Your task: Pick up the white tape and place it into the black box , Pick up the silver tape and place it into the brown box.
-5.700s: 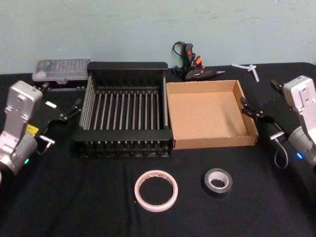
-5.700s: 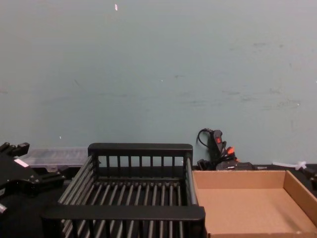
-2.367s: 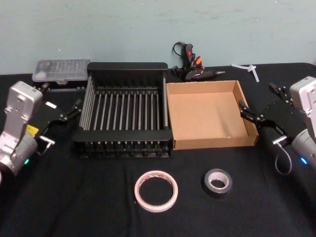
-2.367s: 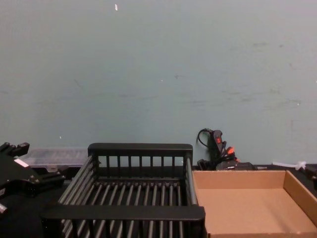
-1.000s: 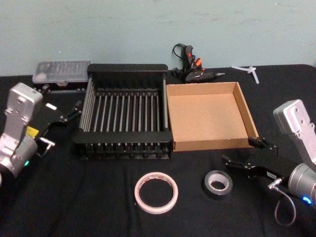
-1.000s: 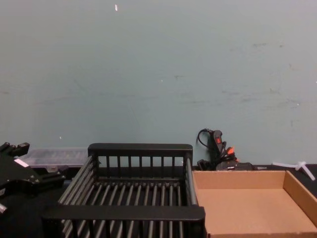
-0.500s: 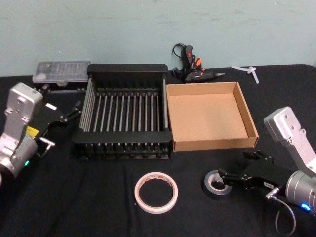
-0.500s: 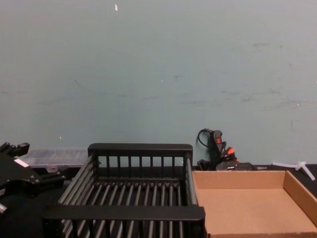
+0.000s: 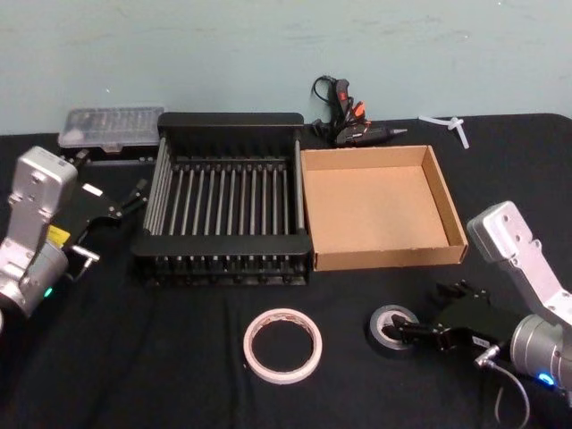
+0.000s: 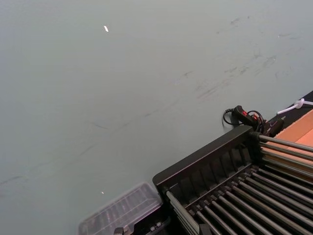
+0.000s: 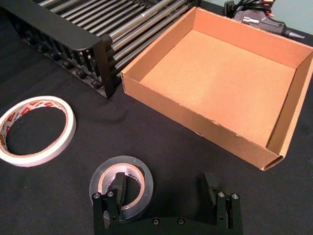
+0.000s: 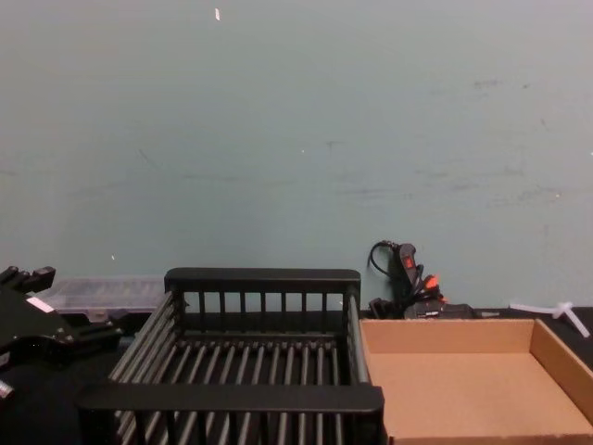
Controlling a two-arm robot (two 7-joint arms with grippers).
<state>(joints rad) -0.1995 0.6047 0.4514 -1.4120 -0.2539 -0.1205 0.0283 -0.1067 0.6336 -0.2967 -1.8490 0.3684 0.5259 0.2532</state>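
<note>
Low over the black surface (image 9: 134,357), our right end effector (image 11: 166,193) sits at the silver tape (image 11: 122,183) with its jaws spread apart: one finger (image 11: 119,188) is down inside the roll's centre hole, the other finger (image 11: 211,188) stands clear on the far side of the roll's wall, so the wall lies between them but we see no clamp on it. From the head view, this right end effector (image 9: 407,329) meets the silver tape (image 9: 386,326) from the roll's right. Just beyond the end effector, away from our body, lies the brown box (image 9: 456,223), nothing inside it; in the right wrist view the brown box (image 11: 161,105) is a short reach ahead of the fingers. Further off to the end effector's left, the white tape (image 9: 282,345) lies flat on the surface, well apart from the silver roll, and ahead of it stands the black box (image 9: 223,241), touching the brown box side by side. Our left end effector (image 9: 121,206) hangs parked beside the black box's left wall, its jaws spread and holding nothing. Behind the boxes we see a glue gun (image 9: 353,125) and a clear plastic case (image 9: 107,125).
</note>
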